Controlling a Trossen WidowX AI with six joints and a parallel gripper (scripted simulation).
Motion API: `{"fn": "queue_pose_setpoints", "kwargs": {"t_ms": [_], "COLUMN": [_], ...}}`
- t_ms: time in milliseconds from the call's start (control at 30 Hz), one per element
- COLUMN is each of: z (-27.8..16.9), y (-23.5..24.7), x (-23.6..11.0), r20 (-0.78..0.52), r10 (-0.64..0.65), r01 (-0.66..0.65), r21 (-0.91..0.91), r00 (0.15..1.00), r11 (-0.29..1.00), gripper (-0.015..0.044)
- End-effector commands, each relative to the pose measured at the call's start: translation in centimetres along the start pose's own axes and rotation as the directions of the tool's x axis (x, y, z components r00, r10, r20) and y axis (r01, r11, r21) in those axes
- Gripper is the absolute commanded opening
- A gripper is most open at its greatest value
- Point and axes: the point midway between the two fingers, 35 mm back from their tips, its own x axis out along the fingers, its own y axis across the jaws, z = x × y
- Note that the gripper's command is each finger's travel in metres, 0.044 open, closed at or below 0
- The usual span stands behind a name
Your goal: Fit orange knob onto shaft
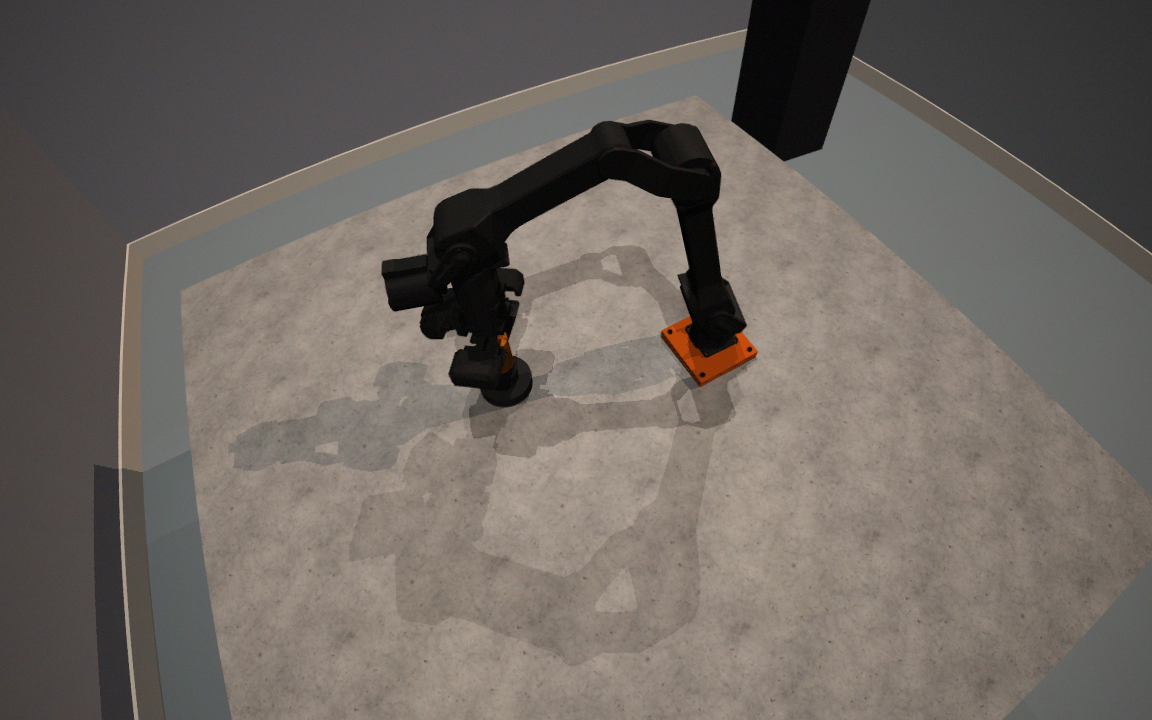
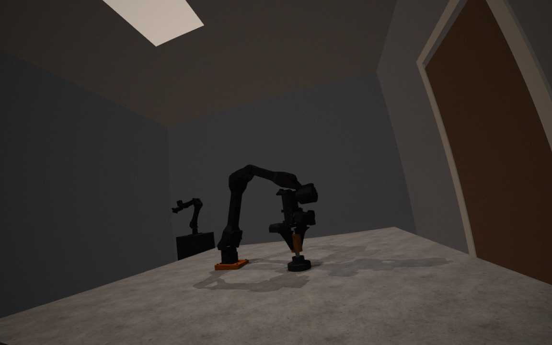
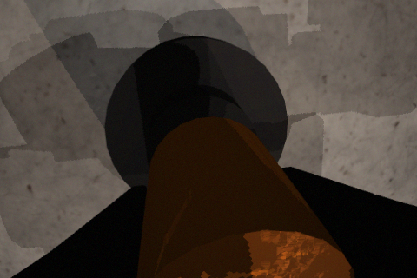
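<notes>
Orange knob (image 3: 232,226) is pinched in the gripper (image 2: 296,243), long axis nearly upright, directly above the silver D-shaped shaft (image 2: 297,256). Farther down sits the round pedestal (image 3: 255,104). I cannot tell whether the flats match.

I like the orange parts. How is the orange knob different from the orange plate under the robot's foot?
The orange knob is a tall rounded piece; the orange plate is flat and square. The knob is up off the floor, gripped in the hand above the round pedestal; the plate lies flat on the floor beneath the arm. The knob looks dim in shadow, the plate bright. Both are orange.
</notes>
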Motion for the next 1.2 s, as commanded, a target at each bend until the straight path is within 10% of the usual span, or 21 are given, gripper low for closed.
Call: {"fn": "queue_pose_setpoints", "kwargs": {"t_ms": [0, 1167], "z": [0.19, 0.07], "y": [-0.01, -0.01], "x": [-0.32, -0.03], "r20": [0.006, 0.006], "r10": [0.000, 0.000], "r01": [-0.001, -0.002], "r21": [0.053, 0.207], "r00": [1.000, 1.000], "r11": [0.999, 0.978], "gripper": [0.0000, 0.0000]}}
